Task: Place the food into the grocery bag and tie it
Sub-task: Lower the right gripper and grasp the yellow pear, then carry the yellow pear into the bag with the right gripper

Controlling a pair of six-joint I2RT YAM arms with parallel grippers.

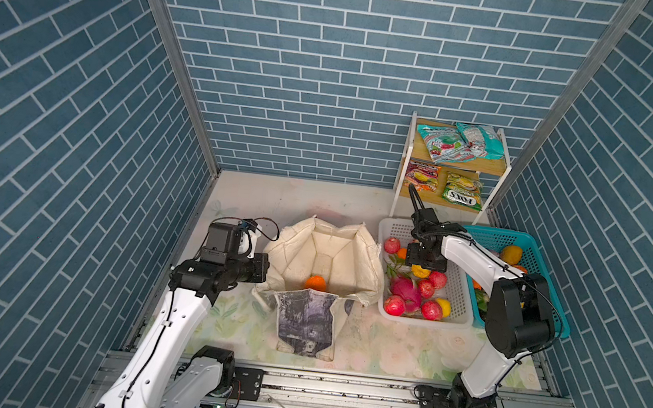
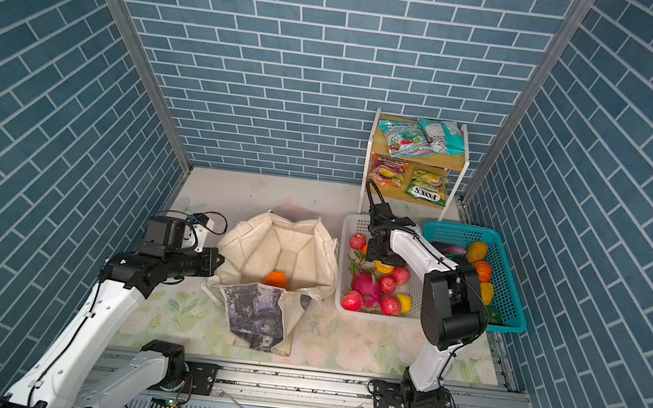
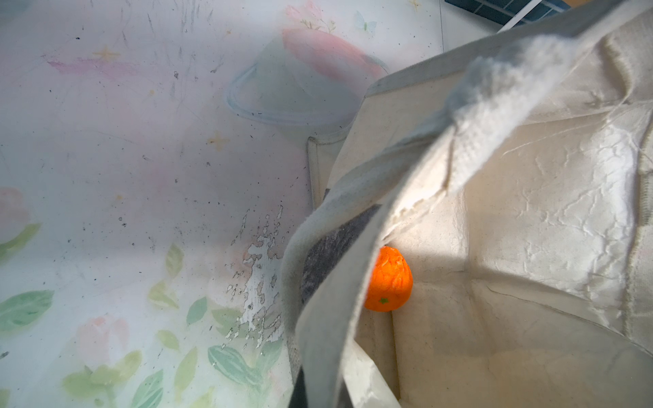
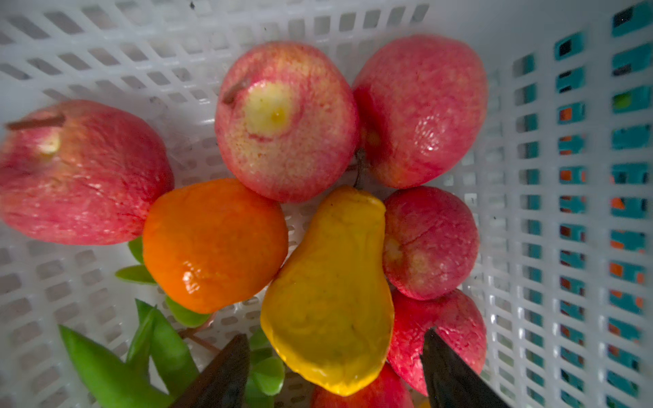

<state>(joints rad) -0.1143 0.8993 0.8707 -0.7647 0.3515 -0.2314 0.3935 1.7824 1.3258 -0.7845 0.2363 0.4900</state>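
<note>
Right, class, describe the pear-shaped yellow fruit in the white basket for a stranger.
Start at the white basket beside the cream bag. Under the open right gripper lies the yellow fruit, beside an orange; unlike the round apples, it is pear-shaped.

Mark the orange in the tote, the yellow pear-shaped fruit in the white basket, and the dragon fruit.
orange (image 3: 388, 281), left wrist view, middle of its wrinkled skin.
yellow pear-shaped fruit (image 4: 332, 293), right wrist view, its wide end.
dragon fruit (image 1: 405, 289), in a top view, its pink body.
</note>
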